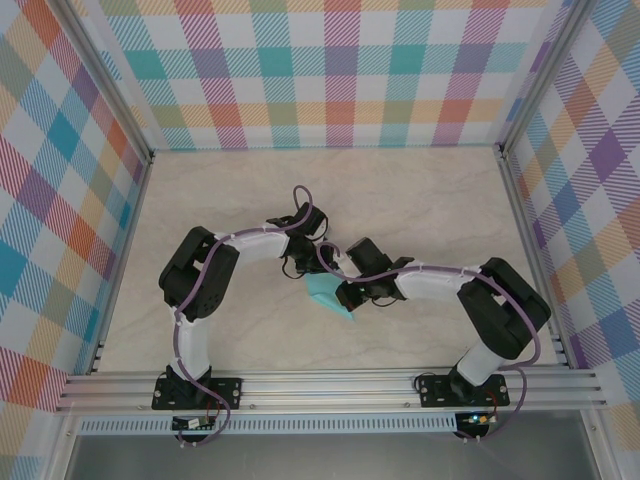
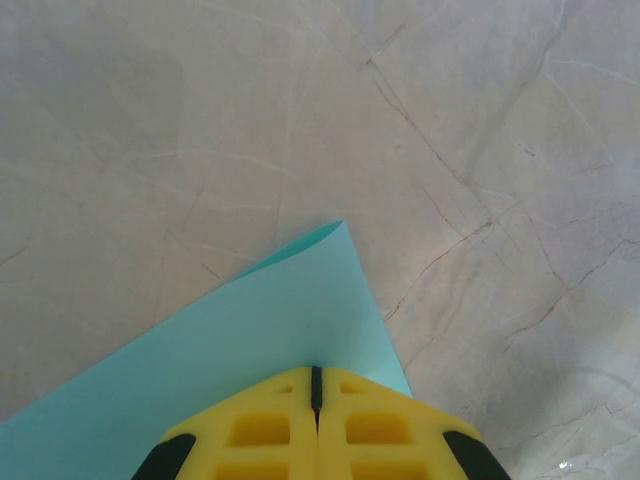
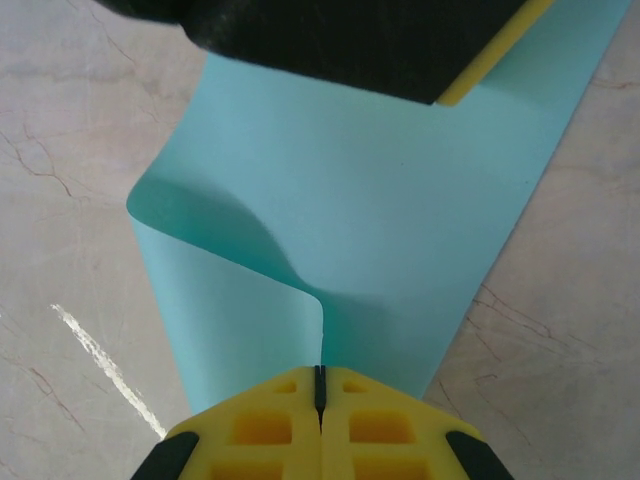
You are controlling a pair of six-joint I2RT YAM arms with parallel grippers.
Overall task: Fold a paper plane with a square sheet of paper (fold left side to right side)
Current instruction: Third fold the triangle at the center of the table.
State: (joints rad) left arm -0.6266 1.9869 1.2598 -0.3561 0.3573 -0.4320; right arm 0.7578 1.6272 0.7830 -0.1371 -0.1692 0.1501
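Two robot arms are bolted to a metal rail (image 1: pixel 330 385) along the near edge of a pale, marble-patterned desk (image 1: pixel 420 200). Both arms bend inward, and their wrists meet near the middle of the desk, a little closer to the near edge than to the far one.

The square sheet of paper (image 1: pixel 325 292) lies between the wrists. It is thin, plain teal, and partly covered by the arms from above.

The right gripper (image 3: pixel 320 385) has yellow fingers clenched together on the sheet. An edge of the paper runs straight into the seam between them. Just beyond the fingertips the paper bulges up in a soft, uncreased curl, then runs on under the dark body of the other arm.

The left gripper (image 2: pixel 316 395) is also clenched, its fingers closed tight. The teal sheet spreads out from beneath its tips to a sharp corner over the bare desk. I cannot tell whether these fingers pinch the paper or only sit on it.

Beyond the arms the desk reaches pastel plaid walls (image 1: pixel 340 70) on the far, left and right sides.
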